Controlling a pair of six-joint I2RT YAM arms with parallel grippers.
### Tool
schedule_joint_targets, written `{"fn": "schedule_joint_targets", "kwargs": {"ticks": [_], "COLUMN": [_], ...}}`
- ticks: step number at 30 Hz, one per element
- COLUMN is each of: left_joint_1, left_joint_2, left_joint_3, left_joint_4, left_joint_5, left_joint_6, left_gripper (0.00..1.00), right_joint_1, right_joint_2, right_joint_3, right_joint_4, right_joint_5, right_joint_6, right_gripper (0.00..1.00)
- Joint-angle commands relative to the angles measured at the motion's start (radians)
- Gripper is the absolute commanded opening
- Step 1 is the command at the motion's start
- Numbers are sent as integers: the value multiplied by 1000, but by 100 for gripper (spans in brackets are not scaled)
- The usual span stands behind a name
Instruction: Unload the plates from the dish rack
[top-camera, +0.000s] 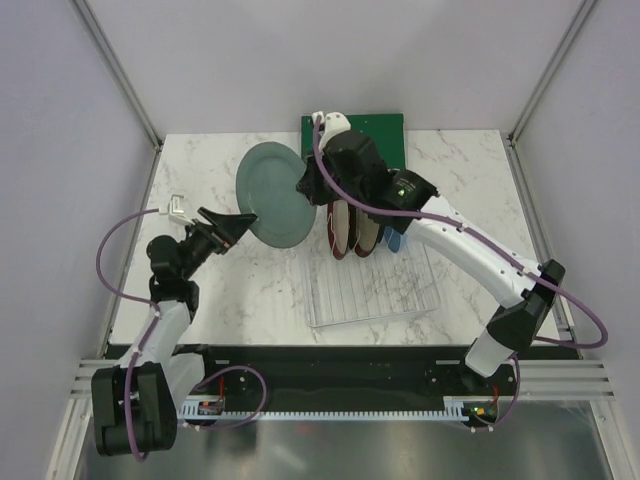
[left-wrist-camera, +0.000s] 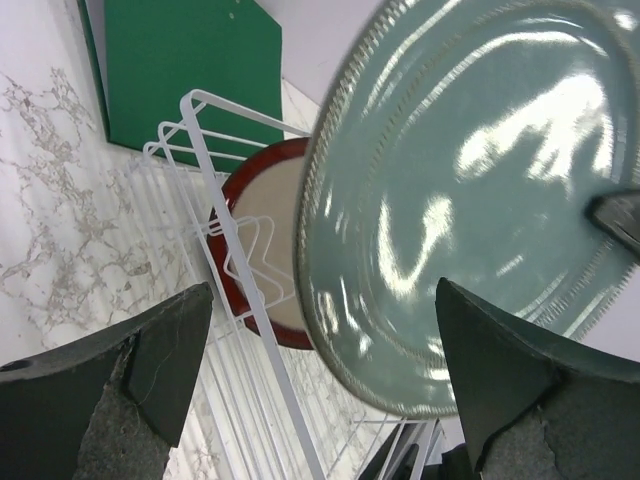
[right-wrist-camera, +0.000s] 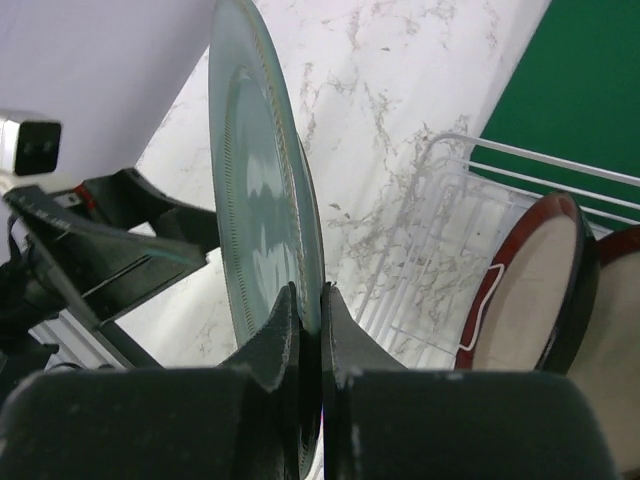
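Observation:
The grey-green plate (top-camera: 272, 195) hangs on edge above the table, left of the dish rack (top-camera: 372, 288). My right gripper (top-camera: 311, 186) is shut on its right rim, and the right wrist view shows the rim pinched between the fingers of the right gripper (right-wrist-camera: 310, 300). My left gripper (top-camera: 237, 221) stands open at the plate's lower left edge. In the left wrist view the plate (left-wrist-camera: 470, 200) fills the space between and beyond the fingers of the left gripper (left-wrist-camera: 322, 300), with neither finger seen touching it. Two red-brown plates (top-camera: 350, 230) and a light blue plate (top-camera: 393, 241) stand in the rack.
A flat dark green board (top-camera: 385, 133) lies behind the rack at the table's far edge. The small white object (top-camera: 177, 206) near the left edge is part of my left arm. The rack's raised wire rail (left-wrist-camera: 225, 215) runs close under the hanging plate.

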Motion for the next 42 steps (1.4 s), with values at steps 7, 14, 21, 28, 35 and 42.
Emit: {"fn": "schedule_joint_targets", "kwargs": {"ticks": [7,14,21,28,35,42], "left_joint_1": [12,14,14,15,14,14], "left_joint_2": [76,258,375,422,427,450], "left_joint_3": [-44,-11,-14,60,81,127], "left_joint_4": [348,529,609,597,595,534], "left_joint_5": [-49,-29,-53,-38,-41,-4], "left_joint_6": [-70,-106,-123,-101,-106,-92], "left_gripper": [100,100,99,88,52,2], "right_joint_1": [-317,-366,-375,-377,-375,-375], "right_joint_2": [47,131,145,147,117,107], "right_joint_3": [-162,-293,-295,-339,-354,-384], "right_joint_4": [419,816,863,852,824,812], "right_joint_5": [-579,-845,-859,-876,-865,-871], "right_joint_6": [303,543,569,557,538,514], "right_gripper": [0,0,0,0,0,0]}}
